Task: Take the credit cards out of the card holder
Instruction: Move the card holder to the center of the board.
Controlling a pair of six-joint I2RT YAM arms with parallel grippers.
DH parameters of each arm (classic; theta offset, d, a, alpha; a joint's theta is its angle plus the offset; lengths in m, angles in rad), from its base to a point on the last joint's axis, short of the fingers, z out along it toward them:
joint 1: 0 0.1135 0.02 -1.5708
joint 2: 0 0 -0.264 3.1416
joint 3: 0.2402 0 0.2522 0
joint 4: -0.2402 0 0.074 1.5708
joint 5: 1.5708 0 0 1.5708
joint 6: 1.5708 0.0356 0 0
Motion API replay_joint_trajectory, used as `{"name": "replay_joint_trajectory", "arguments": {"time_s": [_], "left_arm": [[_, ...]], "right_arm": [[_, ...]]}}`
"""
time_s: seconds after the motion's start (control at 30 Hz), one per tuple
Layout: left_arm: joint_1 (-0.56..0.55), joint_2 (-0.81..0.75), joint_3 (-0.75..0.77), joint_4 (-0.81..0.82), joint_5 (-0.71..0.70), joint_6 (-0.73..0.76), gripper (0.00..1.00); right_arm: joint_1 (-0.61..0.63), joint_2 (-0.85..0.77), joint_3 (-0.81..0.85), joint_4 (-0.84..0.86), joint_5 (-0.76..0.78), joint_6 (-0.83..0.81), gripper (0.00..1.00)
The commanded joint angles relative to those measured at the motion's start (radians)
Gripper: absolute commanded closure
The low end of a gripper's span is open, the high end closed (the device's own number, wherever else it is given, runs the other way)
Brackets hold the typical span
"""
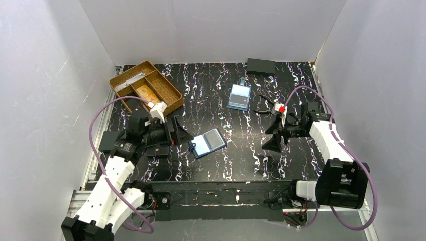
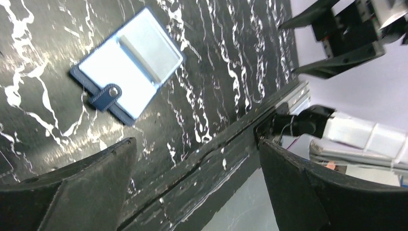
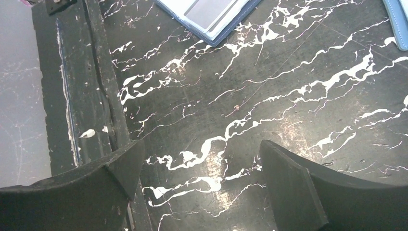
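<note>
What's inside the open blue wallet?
The card holder lies open, showing light blue slots and a greyish pocket. No card sticks out; anything tucked deeper inside is covered.

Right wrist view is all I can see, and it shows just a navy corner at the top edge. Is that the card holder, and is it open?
Observer: Yes. The card holder lies flat and fully open, with its light blue inside facing up.
Operator: Which end has the snap tab?
Observer: The snap tab sticks out from the holder's left end, the end nearest the left tool.
Operator: Is that tool holding anything?
Observer: No. The left tool is open and empty, and it is not touching the holder.
</note>
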Motion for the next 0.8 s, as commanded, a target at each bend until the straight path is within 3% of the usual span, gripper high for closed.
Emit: {"name": "replay_joint_trajectory", "arguments": {"time_s": [0.0,0.17,0.37,0.77], "left_arm": [[-0.098,-0.064,-0.069,-0.044,-0.105,-0.015,0.02],[-0.234,-0.088,-0.129,-0.039,-0.191,-0.050,0.02],[-0.348,-0.070,-0.148,-0.038,-0.281,-0.067,0.02],[-0.452,0.202,-0.062,-0.035,-0.424,-0.061,0.02]], "right_arm": [[-0.006,-0.089,-0.045,0.071,0.001,0.046,0.02],[-0.006,-0.175,-0.110,0.217,0.036,0.184,0.02],[-0.006,-0.221,-0.138,0.255,0.059,0.225,0.02],[-0.008,-0.205,-0.159,0.280,0.072,0.238,0.02]]}}
